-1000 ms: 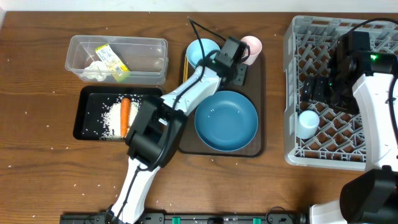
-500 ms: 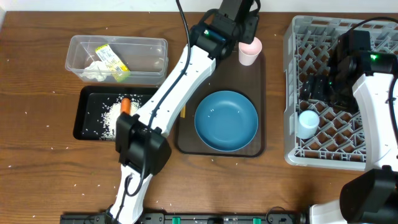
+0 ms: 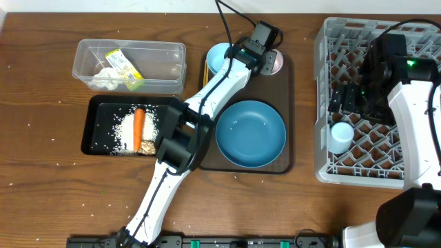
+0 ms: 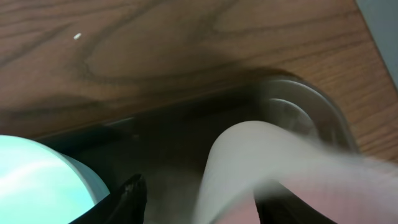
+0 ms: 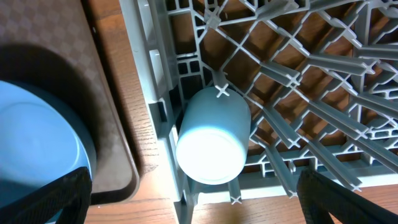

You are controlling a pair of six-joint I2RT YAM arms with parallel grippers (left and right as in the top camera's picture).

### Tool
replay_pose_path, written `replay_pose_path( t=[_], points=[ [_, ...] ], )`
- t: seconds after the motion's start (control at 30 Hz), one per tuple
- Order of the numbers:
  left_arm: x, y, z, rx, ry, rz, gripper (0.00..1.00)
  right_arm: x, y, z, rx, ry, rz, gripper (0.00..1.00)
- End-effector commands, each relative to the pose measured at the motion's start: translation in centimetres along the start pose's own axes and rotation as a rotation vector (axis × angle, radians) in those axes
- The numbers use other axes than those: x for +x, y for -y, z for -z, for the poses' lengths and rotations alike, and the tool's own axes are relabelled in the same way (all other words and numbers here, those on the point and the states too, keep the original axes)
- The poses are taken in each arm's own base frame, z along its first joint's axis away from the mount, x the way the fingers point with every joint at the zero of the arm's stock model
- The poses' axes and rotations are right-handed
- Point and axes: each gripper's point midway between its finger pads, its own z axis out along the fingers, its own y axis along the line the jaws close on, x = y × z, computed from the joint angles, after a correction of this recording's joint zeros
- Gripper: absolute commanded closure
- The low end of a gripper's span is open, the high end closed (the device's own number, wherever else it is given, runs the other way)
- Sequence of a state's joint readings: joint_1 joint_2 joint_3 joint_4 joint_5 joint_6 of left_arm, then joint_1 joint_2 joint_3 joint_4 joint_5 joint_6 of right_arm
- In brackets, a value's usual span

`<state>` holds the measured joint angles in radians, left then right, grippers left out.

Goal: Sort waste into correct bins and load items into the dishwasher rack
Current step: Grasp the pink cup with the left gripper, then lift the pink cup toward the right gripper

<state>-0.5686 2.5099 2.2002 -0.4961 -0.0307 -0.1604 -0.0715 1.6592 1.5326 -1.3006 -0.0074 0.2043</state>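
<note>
1. Pink cup [image 3: 277, 63] stands at the far right corner of the brown serving tray [image 3: 286, 103].
2. Our left gripper [image 4: 204, 199] straddles it, jaws part-open, seemingly unclamped.
3. We judge this the cup pickup; next we close, lift and carry it to the grey rack [image 3: 320, 103].
4. Our right gripper [image 5: 196, 199] hangs wide open, empty.

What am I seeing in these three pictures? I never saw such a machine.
Two robot arms work at a table. One picture looks down from above; the other two come from cameras on each wrist. On the table: a clear tub, a black tray with rice and a carrot stick, a brown tray with a blue dish, and a grey rack. The left gripper straddles the pink cup; whether it grips is unclear. The right gripper is open above the light-blue cup in the rack.
</note>
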Motion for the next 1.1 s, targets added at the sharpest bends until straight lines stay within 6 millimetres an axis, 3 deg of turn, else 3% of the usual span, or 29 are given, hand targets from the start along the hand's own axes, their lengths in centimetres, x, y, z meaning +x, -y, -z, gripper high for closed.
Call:
replay_pose_path(
  t=[0.0, 0.1, 0.33, 0.4, 0.63, 0.77, 0.87, 1.07],
  points=[
    [-1.3, 0.3, 0.9, 0.015, 0.033, 0.021, 0.44, -0.3, -0.4, 0.9, -0.008, 0.029, 0.029, 0.02],
    [-1.1, 1.0, 0.9, 0.054, 0.023, 0.019, 0.49, -0.3, -0.5, 0.9, -0.007, 0.03, 0.031, 0.02],
    [-0.7, 1.0, 0.9, 0.052, 0.003, 0.022, 0.85, -0.3, -0.4, 0.9, -0.004, 0.03, 0.038, 0.02],
    [-0.3, 0.9, 0.9, 0.049, -0.011, 0.02, 0.91, -0.4, -0.4, 0.9, -0.004, 0.031, 0.038, 0.02],
    [1.2, 0.3, 2.1, 0.028, -0.088, 0.017, 0.94, -0.6, -0.6, 0.9, -0.012, 0.041, 0.04, 0.02],
    [1.2, -0.1, 4.4, 0.019, -0.126, 0.018, 0.94, -1.0, -1.5, 0.9, -0.058, 0.055, 0.042, 0.02],
    [0.8, 0.5, 7.1, 0.111, -0.153, 0.029, 0.94, -1.7, -3.1, 1.1, -0.145, 0.084, 0.054, 0.02],
    [-1.8, 2.0, 13.5, 0.494, -0.141, 0.04, 0.94, -2.9, -9.9, 3.7, -0.532, 0.176, 0.276, 0.03]
  ],
)
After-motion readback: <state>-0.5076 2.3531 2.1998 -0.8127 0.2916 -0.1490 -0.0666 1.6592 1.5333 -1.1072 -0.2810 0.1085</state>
